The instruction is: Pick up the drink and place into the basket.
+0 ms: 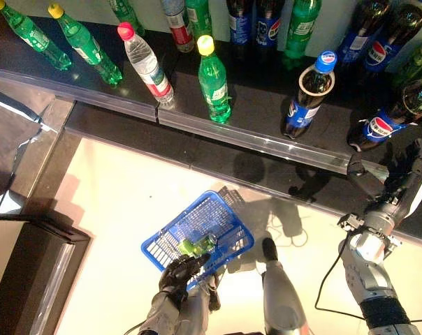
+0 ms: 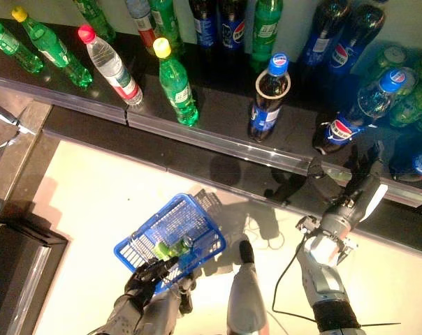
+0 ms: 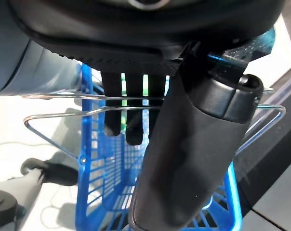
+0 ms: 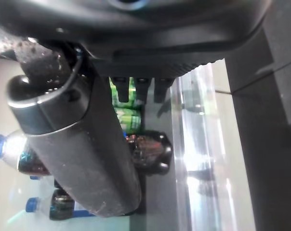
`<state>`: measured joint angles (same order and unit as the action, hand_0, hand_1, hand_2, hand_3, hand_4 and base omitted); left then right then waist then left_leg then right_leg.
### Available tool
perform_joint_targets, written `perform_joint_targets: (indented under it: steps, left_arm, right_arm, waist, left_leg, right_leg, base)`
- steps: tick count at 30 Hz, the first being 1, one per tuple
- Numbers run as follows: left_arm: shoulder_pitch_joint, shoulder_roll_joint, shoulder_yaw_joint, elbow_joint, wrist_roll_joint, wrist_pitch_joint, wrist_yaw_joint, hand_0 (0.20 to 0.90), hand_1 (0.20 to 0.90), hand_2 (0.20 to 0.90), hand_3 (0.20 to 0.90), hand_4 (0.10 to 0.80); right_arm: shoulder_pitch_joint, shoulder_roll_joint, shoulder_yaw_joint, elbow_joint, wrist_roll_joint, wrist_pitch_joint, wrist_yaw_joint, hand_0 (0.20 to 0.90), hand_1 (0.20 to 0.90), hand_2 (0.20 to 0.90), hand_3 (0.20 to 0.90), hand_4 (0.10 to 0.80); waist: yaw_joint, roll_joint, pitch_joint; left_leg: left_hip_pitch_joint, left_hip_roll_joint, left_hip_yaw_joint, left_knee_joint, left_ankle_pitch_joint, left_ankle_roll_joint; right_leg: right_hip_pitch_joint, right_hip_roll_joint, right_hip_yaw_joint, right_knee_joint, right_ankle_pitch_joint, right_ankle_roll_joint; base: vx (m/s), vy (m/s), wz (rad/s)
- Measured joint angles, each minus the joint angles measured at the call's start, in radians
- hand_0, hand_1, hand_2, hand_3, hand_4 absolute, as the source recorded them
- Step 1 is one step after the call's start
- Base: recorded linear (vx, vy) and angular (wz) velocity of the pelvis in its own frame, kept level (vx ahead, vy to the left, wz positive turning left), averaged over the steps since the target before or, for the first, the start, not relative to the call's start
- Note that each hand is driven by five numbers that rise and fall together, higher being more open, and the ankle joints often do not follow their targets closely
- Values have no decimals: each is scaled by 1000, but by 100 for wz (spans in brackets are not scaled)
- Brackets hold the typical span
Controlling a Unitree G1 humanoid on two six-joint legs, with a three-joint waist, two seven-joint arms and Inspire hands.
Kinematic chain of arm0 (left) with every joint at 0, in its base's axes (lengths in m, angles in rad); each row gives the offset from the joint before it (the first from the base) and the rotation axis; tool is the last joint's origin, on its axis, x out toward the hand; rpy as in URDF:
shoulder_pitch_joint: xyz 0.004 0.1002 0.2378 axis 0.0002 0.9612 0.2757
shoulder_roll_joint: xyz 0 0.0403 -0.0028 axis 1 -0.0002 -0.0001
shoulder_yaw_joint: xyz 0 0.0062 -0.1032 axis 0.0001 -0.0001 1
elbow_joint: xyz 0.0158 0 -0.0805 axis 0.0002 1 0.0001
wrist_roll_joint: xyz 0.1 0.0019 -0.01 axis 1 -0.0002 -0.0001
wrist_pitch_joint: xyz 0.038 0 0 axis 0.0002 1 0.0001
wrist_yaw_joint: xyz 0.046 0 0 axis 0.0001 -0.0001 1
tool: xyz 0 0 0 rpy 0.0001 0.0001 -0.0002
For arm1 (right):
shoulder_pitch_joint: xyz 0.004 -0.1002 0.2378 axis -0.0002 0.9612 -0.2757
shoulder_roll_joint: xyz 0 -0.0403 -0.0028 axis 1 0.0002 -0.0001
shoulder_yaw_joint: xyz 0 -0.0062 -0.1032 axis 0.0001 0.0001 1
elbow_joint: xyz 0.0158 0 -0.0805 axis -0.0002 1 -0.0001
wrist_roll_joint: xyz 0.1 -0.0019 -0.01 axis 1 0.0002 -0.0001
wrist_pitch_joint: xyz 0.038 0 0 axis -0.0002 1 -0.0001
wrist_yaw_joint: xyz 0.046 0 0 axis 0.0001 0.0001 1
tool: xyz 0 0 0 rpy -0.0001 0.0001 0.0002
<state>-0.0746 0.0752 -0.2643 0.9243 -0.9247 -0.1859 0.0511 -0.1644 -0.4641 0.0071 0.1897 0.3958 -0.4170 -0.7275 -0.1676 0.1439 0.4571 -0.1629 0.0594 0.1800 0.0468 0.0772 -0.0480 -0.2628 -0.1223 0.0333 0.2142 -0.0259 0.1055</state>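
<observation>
While the left hand [image 1: 177, 276] curls its fingers round the wire handle of the blue basket [image 1: 197, 230] and holds it low and near, the right hand [image 1: 399, 183] reaches up to the far shelf [image 1: 253, 112] with its fingers spread open and nothing in them. The cola bottle [image 1: 389, 115] it seems to want leans just past those fingers, on the far side, its blue cap tipped far and right. A green drink [image 1: 197, 244] already lies in the basket.
</observation>
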Motion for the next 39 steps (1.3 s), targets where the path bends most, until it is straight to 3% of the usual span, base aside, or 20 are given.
perform_joint_targets:
  steps: [8, 23, 39]
  left_arm:
    - [-8, -16, -1, -3, 1, -2, -14, 300, 300, 300, 200, 100]
    - [-13, -17, -27, -11, 15, 2, -25, 300, 300, 300, 200, 100]
    - [-24, -11, -41, -41, 17, 23, -40, 300, 300, 300, 200, 100]
  right_arm:
    - [-123, -13, -21, -1, 0, 18, 2, 900, 900, 900, 900, 800]
    - [-215, -100, -66, 5, 63, 82, 9, 900, 900, 900, 900, 800]
    - [-402, -240, -71, 274, 301, 120, 199, 900, 900, 900, 900, 800]
  waist:
    - [4, 30, 14]
    - [30, 45, 12]
    - [66, 69, 18]
  left_leg:
    - [-19, 0, -7, 25, 1, -3]
    - [-28, -4, -26, 39, 3, -6]
    - [-51, -4, -52, 59, 7, -13]
  right_leg:
    - [-39, -1, 0, 70, -27, -10]
    - [-55, -7, -9, 117, -50, -17]
    - [-73, -11, -32, 155, -63, -26]
  base:
    - [47, -13, 2]
    - [30, -22, 3]
    - [8, -26, 4]
